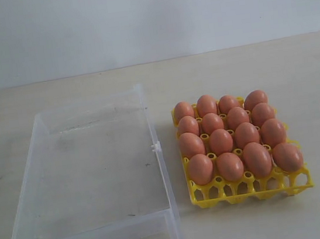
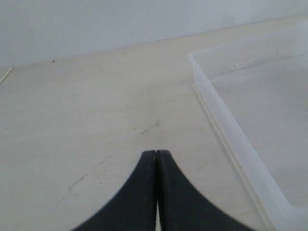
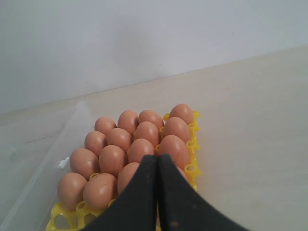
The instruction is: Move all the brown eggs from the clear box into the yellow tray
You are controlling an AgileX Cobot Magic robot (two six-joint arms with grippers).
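on yellow tray [image 1: 249,193], brown eggs [image 1: 220,141], left pincer [image 2: 156,153], right pincer [image 3: 156,157] both closed, empty, cropped

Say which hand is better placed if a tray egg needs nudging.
Right, probably: the right hand, shut, points at the yellow tray of brown eggs; the left hand faces table beside the empty clear box.

Orange-brown eggs [image 1: 220,141], bright yellow tray [image 1: 252,190], clear colourless box [image 1: 90,170], pale wood-grain table [image 1: 296,78], black jaws.

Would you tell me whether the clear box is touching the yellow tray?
Apart: the exterior view shows a strip of bare table between the clear box and the yellow tray.
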